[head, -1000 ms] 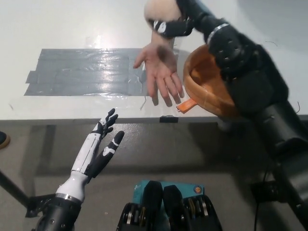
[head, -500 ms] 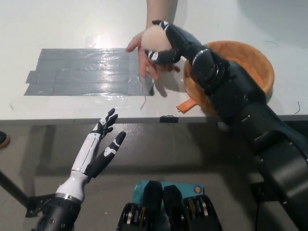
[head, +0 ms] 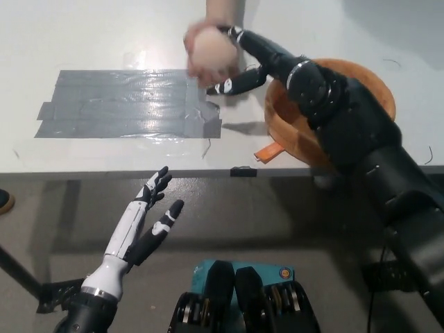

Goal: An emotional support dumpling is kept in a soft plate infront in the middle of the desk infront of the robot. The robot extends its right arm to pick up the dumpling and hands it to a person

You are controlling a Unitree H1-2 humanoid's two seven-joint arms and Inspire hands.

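Right hand (head: 239, 66) extended over the bench (head: 83, 35) at 12 o'clock, fingers spread and loose against the dumpling (head: 211, 50), which sits in a person's hand (head: 208, 66); who carries it, cannot tell. Orange plate (head: 378, 94) at 3 o'clock of it. Left hand (head: 149, 211) idles at 7 o'clock, fingers apart, holding nothing.

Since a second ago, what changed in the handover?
The right hand brought the dumpling down into the person's hand, which rose and closed around it; the robot's fingers look opened. The left hand stayed low and open, the plate unmoved.
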